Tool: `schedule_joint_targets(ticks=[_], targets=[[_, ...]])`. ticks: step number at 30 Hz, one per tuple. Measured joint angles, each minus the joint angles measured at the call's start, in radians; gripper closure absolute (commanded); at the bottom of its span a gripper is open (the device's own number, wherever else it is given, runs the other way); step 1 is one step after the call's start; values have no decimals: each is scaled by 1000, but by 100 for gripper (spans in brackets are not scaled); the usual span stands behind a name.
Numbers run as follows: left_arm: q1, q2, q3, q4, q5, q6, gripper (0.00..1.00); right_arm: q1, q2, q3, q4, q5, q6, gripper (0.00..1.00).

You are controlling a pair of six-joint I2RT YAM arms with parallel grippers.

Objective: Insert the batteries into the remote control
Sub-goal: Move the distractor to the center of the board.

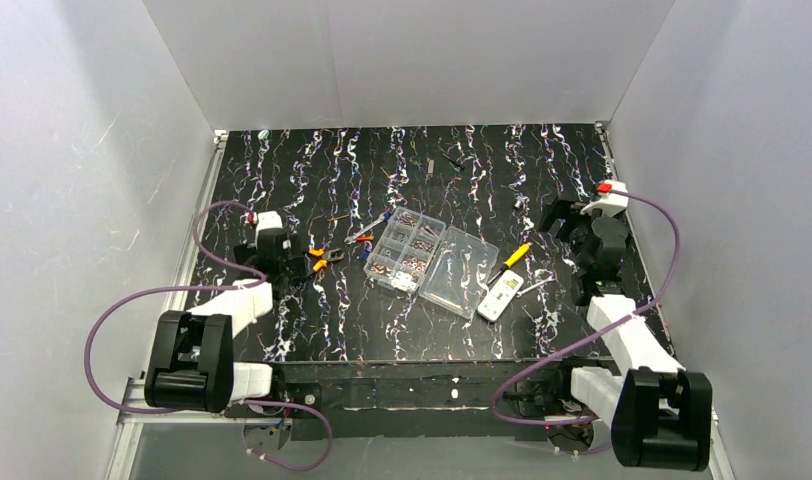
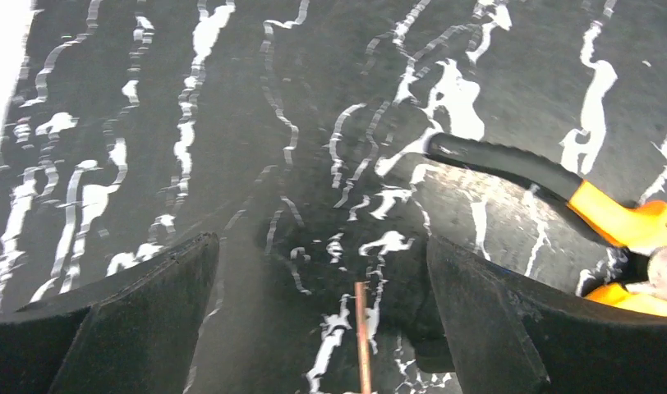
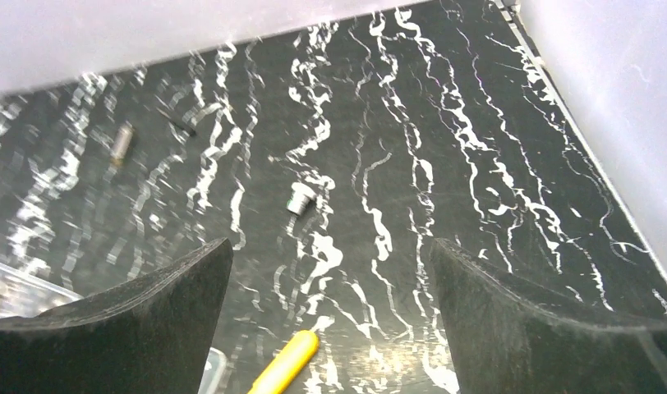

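Remote control [image 1: 500, 296] flat on worktop [image 1: 382, 330], just beside clear box [image 1: 460, 270] | long axis slanting near-left to far-right | near-left of right pincer [image 3: 330, 246], well apart from left pincer [image 2: 322, 240] | right arm nearer | both pincers spread apart, holding nothing

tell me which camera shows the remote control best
The top external view: the remote control lies in full view beside the yellow-handled tool. Neither wrist view shows it; the right wrist catches only that tool's yellow handle.
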Motion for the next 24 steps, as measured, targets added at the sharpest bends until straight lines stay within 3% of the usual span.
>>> schedule_joint_targets(ticks=[4, 9, 13, 17, 20, 24], targets=[[0, -3, 200, -351, -85, -72, 0, 0, -64, 120, -197, 12, 149, 2], [0, -41, 436, -695, -96, -160, 1, 0, 34, 381, -515, 23, 263, 2], [2, -121, 506, -843, -45, -185, 1, 0, 95, 474, -678, -10, 304, 2], [18, -132, 567, -969, -16, -229, 0, -5, 158, 509, -793, -109, 337, 16], [29, -133, 603, -1044, 19, -237, 1, 7, 185, 509, -828, -176, 373, 18], [31, -162, 618, -1097, 77, -237, 1, 167, 268, 569, -894, -145, 408, 20]])
